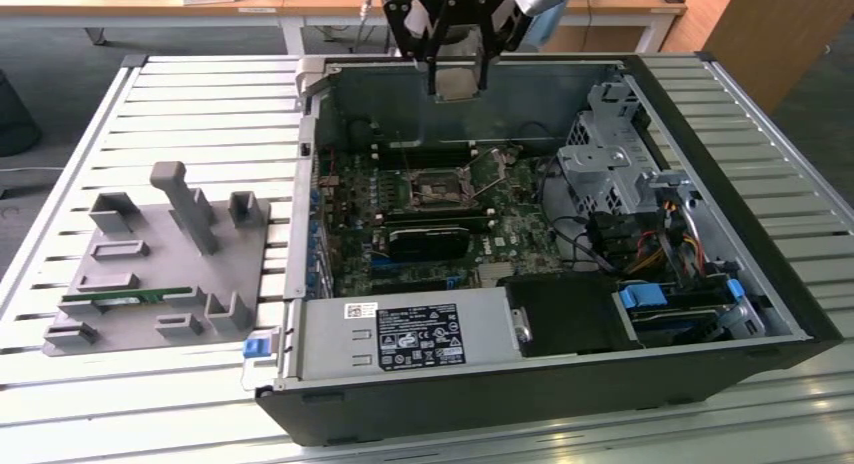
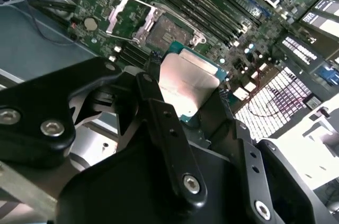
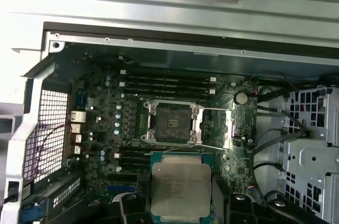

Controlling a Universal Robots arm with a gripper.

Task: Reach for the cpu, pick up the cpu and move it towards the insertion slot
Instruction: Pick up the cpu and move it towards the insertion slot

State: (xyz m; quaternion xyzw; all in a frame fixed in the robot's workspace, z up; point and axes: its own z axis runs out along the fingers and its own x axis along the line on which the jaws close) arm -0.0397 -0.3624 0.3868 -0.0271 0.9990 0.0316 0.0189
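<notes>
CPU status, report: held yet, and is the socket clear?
End effector shut on cpu. Held above motherboard, short of insertion slot. Slot open, nothing blocking.

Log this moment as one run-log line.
gripper: shut on cpu | position: above open computer case, cpu not yet at insertion slot | slot: open, empty

Bright, even daylight; glare washes pale slats.

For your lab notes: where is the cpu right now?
The cpu sits between the gripper fingers, above the open case, short of the insertion slot.
</notes>
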